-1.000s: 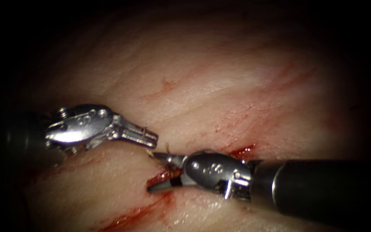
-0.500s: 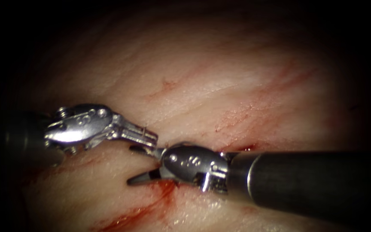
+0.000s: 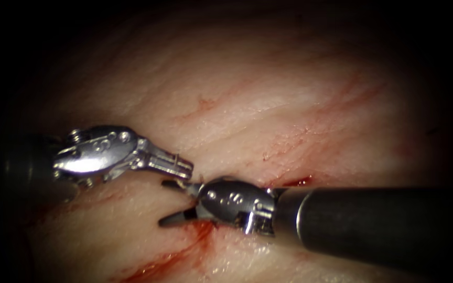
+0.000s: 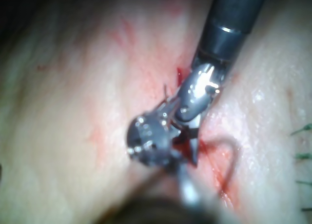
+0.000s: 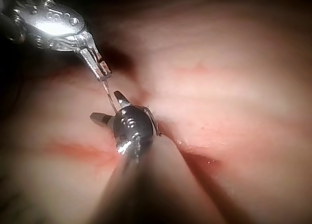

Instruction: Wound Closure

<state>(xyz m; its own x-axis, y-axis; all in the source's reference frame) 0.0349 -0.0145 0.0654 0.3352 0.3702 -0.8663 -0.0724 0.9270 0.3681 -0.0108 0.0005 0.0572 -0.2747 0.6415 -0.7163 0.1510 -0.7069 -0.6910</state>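
The left tool [image 3: 185,169] comes in from the left with its jaws shut on the thin needle [image 5: 110,98] near one end. A short stretch of the needle runs from those jaws down toward the right tool. The right tool [image 3: 166,203] lies over the cut [image 3: 182,246], its jaws spread wide and holding nothing; one jaw tip sits just under the left tool's tip. Where the needle goes beyond that is hidden behind the right tool's head, so I cannot tell whether it is in the tissue [image 3: 268,105]. A curved strand [image 4: 235,153] loops beside the cut.
Red fluid [image 3: 294,183] pools along the cut and streaks the tissue on both sides. The right tool's dark shaft [image 3: 373,225] crosses the tissue on the cut's right side. Short green thread ends [image 4: 302,156] stick out of the tissue.
The right tool moved left along the cut, bringing its open jaws up under the left tool's tip, then held almost still. The left tool has stayed in place with its jaws shut.
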